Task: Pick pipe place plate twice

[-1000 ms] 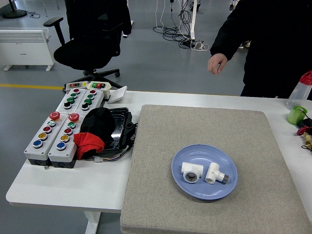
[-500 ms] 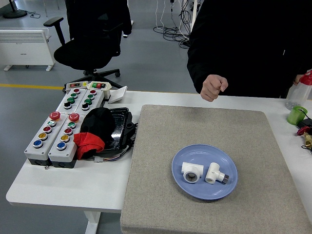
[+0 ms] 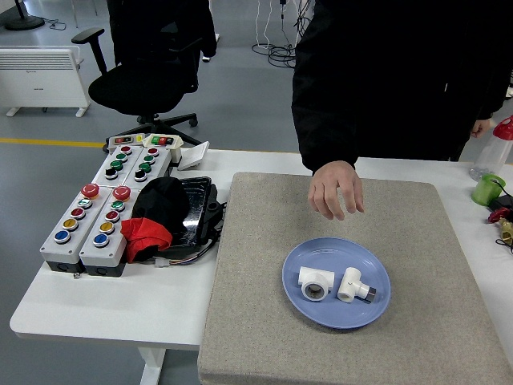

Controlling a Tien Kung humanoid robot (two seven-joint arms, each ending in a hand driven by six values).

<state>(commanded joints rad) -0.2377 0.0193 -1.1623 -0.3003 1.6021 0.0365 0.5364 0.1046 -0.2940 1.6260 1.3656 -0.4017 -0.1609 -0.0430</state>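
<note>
White pipes [image 3: 334, 283] on blue plate [image 3: 309, 303], grey mat [image 3: 264, 241], white table [image 3: 120, 309].

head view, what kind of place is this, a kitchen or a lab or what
Most likely a robotics lab or workshop, not a kitchen. Push-button control boxes sit on the white table, loose cables trail over the grey floor, and a blue plate holding white pipe fittings rests on a grey mat.

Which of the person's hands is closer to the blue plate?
Their right hand, open above the mat just beyond the plate. Their left hand hangs far off by the table's far right edge.
</note>
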